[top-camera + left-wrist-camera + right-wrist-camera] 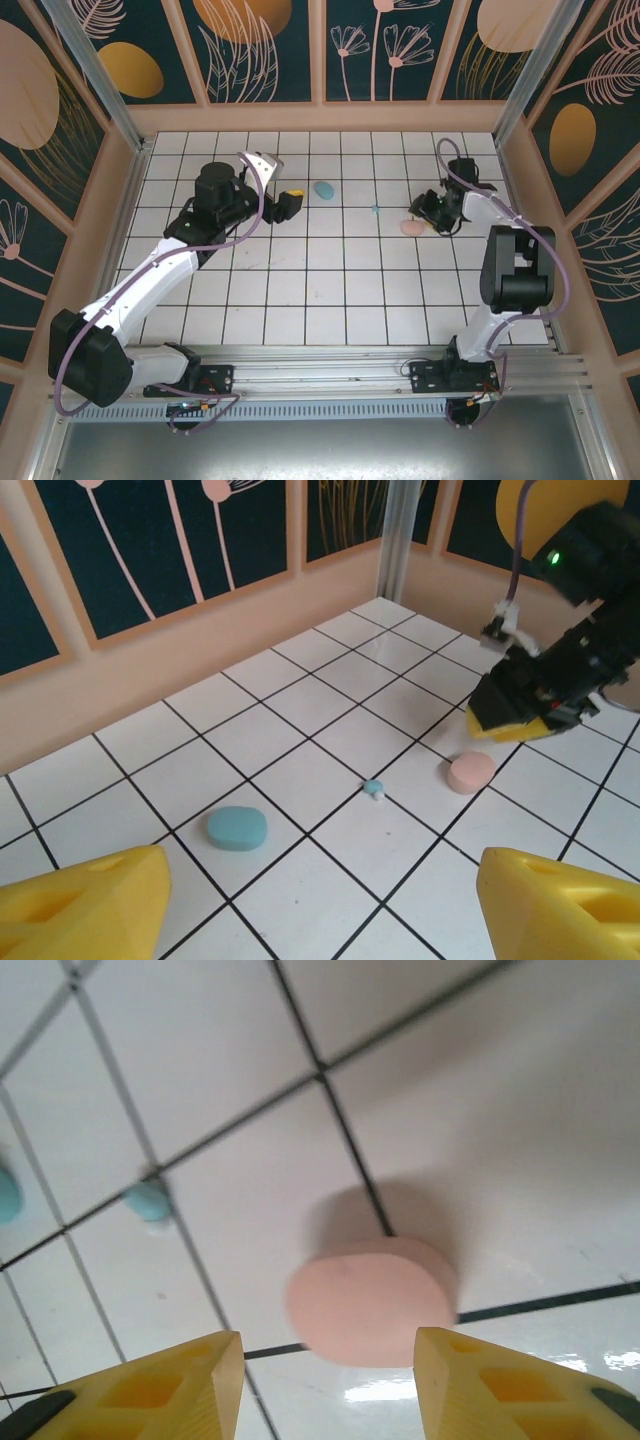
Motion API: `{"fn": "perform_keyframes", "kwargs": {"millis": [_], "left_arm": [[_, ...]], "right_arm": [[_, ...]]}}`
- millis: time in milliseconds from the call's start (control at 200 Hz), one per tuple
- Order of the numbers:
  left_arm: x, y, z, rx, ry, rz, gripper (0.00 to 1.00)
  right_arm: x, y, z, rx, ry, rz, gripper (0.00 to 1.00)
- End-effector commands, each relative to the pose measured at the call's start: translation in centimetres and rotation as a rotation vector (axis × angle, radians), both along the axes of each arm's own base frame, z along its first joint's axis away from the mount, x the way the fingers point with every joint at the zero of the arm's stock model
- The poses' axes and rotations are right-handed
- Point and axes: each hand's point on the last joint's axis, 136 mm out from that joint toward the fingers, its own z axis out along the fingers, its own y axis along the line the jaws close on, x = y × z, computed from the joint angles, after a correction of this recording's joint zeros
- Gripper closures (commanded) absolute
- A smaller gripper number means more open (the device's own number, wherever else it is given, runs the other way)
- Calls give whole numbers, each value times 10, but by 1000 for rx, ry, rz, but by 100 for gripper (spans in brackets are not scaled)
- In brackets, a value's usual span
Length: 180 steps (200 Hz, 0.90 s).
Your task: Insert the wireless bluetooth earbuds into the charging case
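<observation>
**A:** Right jaws part-open, empty, just above the pink case (372,1300). Which step?

**B:** Pickup, I'd guess. Teal earbud (375,789) lies loose on the tabletop (330,300) beyond; left jaws wide, empty, near the blue case (237,828). Case looks shut, open it first.

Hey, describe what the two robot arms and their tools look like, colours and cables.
Both the left arm and right arm have white shells with black joint housings, and a lilac cable loops along each. The left tool and right tool carry yellow fingers with hollow cells. A green light glows near the right wrist.
</observation>
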Motion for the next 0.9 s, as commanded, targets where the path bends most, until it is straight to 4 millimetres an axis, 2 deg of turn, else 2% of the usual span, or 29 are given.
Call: {"fn": "perform_keyframes", "kwargs": {"millis": [0, 10, 30, 120, 245, 385, 435, 480, 605, 736, 896], "left_arm": [[5, 6, 3, -14, -34, 35, 14], [4, 7, -6, -9, -17, 37, 13], [3, 8, -9, -13, -9, 39, 13], [2, 13, -15, -30, 23, 72, 13], [0, 25, -23, -37, 65, 139, 12], [-10, 35, -35, -38, 113, 171, 12], [-14, 37, -41, -32, 129, 175, 12], [-17, 39, -45, -27, 143, 180, 11], [-23, 43, -53, -19, 156, 182, 11], [-26, 45, -55, -8, 160, 187, 11], [-28, 48, -57, 2, 160, 193, 11]], "right_arm": [[8, 22, 31, -129, -71, 101, 52], [10, 26, 32, -138, -76, 113, 52], [13, 33, 35, -153, -85, 135, 52], [33, 73, 44, -198, -125, 225, 53], [67, 133, 47, -210, -181, 343, 56], [109, 189, 34, -204, -210, 449, 56], [121, 203, 22, -199, -198, 475, 56], [132, 216, 19, -196, -208, 493, 55], [148, 235, 6, -204, -223, 518, 52], [142, 238, -13, -221, -211, 543, 49], [130, 242, -23, -263, -205, 607, 48]]}}
